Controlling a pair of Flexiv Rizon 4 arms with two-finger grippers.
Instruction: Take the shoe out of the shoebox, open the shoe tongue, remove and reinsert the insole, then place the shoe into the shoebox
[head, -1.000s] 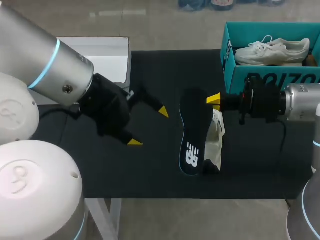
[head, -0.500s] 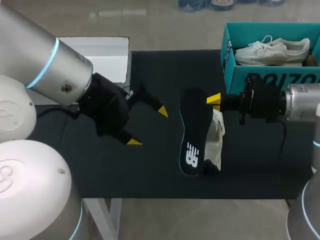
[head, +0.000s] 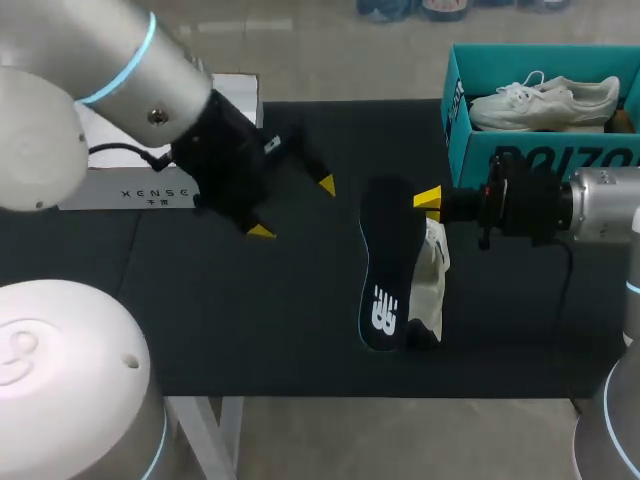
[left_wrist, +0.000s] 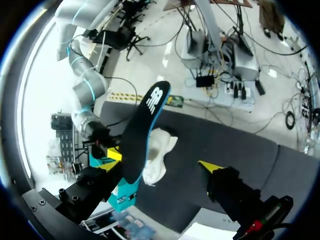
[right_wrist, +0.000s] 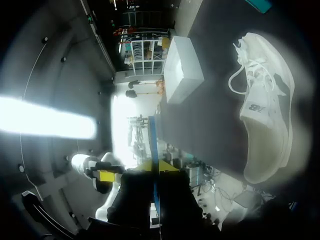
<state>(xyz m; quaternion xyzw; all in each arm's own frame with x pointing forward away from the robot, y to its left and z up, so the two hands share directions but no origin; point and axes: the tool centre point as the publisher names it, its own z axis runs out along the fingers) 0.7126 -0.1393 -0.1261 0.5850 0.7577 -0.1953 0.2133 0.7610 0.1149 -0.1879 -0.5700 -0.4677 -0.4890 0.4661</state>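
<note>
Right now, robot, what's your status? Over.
Left gripper open, empty. Right gripper shut on insole. Shoe on mat beside it. Another shoe in the box.

— Which colours are seen on the insole (head: 388, 262)?
— Black, edged in light blue; a white logo is printed at its near end.
— And on the shoe (head: 432, 285) to its right?
— White is seen throughout. A second white shoe (head: 545, 100) is held in the teal shoebox (head: 470, 150), far right, which is lettered in a dark tone.
— And elsewhere?
— The table (head: 250, 340) is covered in black. Yellow tips are carried by the black left gripper (head: 294, 208) and right gripper (head: 429, 203).
</note>
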